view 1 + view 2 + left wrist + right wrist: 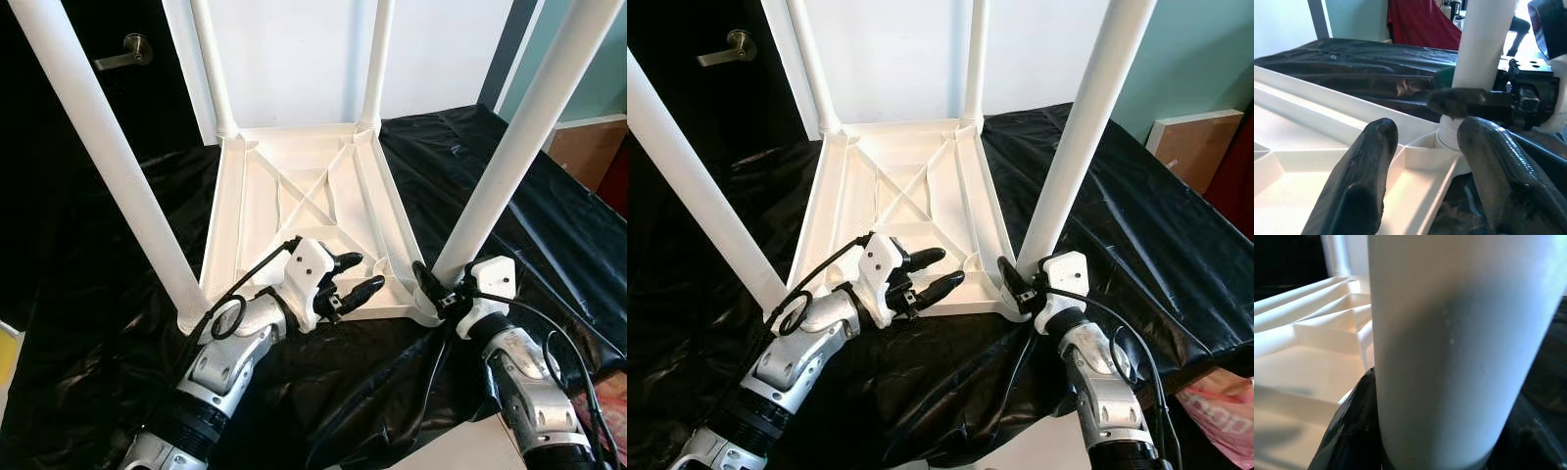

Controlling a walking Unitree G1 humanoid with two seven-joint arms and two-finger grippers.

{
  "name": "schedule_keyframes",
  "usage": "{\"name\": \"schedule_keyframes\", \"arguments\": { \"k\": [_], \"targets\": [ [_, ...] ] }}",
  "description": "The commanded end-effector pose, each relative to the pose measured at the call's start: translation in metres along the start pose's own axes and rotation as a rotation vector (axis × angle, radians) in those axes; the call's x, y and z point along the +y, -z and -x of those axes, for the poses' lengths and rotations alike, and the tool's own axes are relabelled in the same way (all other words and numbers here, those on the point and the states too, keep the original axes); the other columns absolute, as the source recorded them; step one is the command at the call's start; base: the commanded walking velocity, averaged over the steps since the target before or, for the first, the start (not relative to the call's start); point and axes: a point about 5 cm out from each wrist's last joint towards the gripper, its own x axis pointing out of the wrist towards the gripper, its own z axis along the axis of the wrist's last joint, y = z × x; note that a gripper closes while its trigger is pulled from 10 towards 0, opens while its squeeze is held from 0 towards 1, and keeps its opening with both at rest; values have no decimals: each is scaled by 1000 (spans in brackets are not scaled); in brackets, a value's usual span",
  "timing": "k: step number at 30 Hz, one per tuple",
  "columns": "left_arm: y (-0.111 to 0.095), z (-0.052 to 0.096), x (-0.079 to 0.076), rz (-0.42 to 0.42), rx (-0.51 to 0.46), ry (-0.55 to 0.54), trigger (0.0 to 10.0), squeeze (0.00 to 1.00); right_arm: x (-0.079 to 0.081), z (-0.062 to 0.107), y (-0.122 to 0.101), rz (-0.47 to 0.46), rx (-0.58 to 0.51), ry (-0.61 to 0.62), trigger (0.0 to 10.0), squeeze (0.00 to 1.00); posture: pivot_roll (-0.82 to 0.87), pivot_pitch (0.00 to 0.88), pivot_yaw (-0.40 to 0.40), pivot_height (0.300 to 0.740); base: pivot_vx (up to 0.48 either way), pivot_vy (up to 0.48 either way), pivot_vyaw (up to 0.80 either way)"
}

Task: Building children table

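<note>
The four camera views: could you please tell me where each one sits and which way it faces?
Left eye view: on the head, looking down at the upturned white table on black sheeting; both arms show.
Right eye view: same scene, shifted slightly.
Left wrist view: along the open left gripper toward the near right leg.
Right wrist view: against that leg, right gripper clamped at its base.
Shared: that leg and the table's ribbed underside.

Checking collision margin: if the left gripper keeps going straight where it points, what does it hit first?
Probably the near-right table leg at its socket, where the right gripper holds it; the left gripper is open over the tabletop underside. Depth uncertain.
</note>
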Motion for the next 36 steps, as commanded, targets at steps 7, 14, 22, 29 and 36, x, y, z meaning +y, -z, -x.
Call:
{"name": "schedule_keyframes", "arguments": {
  "k": [7, 14, 22, 29, 36],
  "targets": [
    [1, 3, -8, 4, 5, 53, 10000, 0, 9, 6, 13, -68, 53, 279, 10000, 0, -34, 75, -22, 740, 0, 0, 0],
    [3, 4, -14, 20, 1, 49, 10000, 0, 18, 5, 13, -100, 54, 478, 10000, 0, -36, 98, -24, 740, 0, 0, 0],
    [2, 6, -16, 27, 2, 56, 10000, 0, 20, 2, 7, -76, 53, 506, 10000, 0, -40, 139, -27, 740, 0, 0, 0],
    [2, 11, -18, 25, 15, 60, 10000, 0, 26, 1, -2, -66, 7, 465, 10000, 0, -32, 165, -30, 740, 0, 0, 0],
    [2, 13, -20, 28, 17, 50, 10000, 0, 21, 6, -9, -113, -55, 381, 10000, 1000, -25, 171, -32, 740, 0, 0, 0]
  ]
}}
